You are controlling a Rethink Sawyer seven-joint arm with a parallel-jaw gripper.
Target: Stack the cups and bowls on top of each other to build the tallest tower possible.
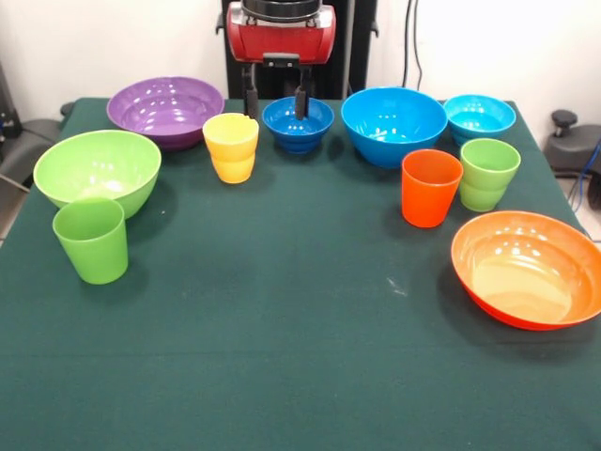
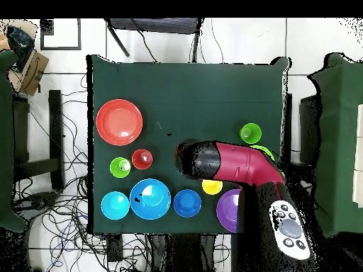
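Bowls and cups sit unstacked across your green worktop (image 1: pixel 300 357). At top centre of the front view, your pincer (image 1: pixel 277 101) hangs spread above bare cloth, holding nothing.
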